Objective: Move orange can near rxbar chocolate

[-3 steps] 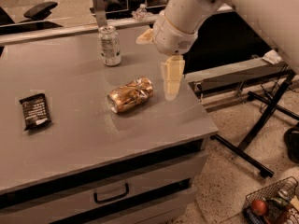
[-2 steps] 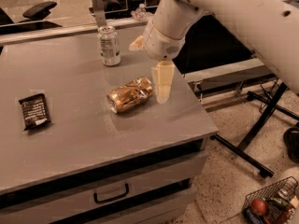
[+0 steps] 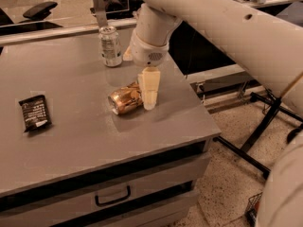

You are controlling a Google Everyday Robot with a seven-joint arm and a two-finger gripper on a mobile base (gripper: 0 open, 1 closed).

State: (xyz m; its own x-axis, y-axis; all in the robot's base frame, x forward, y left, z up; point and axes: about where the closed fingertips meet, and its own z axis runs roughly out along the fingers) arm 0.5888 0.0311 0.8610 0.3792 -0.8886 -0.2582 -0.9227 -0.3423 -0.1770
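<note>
The cream-coloured gripper (image 3: 149,100) is seen pointing down at the right end of the shiny orange-gold crinkled drink can (image 3: 124,99), touching it or just beside it; it is released, not clenched. The can is laid on its side near the middle of the grey table top (image 3: 80,145), well apart from the small flat black wrapper bar with white print (image 3: 34,112) at the left. A silver-white can with dark print (image 3: 110,45) is stood upright near the back edge.

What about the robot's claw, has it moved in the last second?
Yes. The gripper has slid left, away from the right edge of the table and closer to the orange can, while the upright silver can stayed put.
</note>
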